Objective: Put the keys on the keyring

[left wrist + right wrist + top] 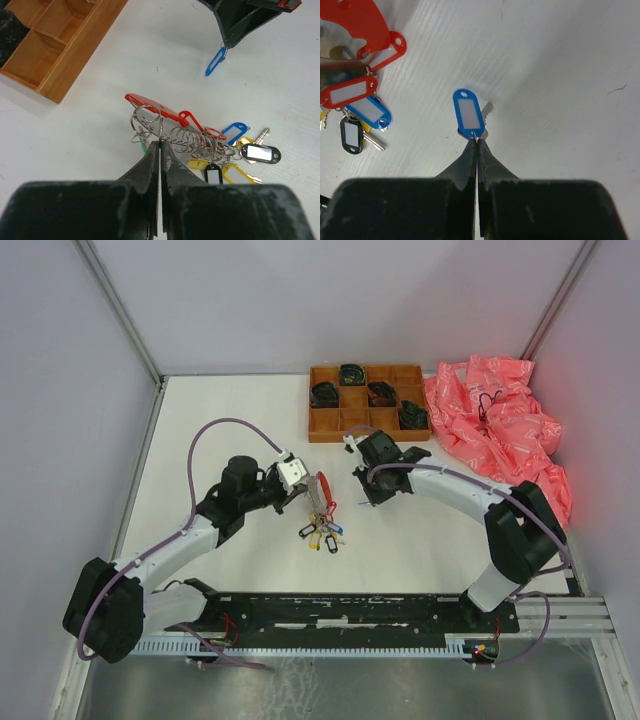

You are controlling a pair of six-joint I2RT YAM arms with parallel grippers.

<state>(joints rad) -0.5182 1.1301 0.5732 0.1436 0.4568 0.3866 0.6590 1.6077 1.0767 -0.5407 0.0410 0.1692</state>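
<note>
Two grips | left fingers (148, 172) clamp keyring (135, 120) | right fingers (468, 161) clamp blue-tagged key (469, 114) | open table (560, 75) between them

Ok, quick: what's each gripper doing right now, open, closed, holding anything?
Left gripper: closed, pinching the keyring.
Right gripper: closed on the blue-tagged key.

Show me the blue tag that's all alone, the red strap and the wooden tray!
lone blue tag (469, 114): right wrist view, on its white label.
red strap (150, 106): left wrist view, middle of the strap.
wooden tray (85, 52): left wrist view, on its outer side wall.
</note>
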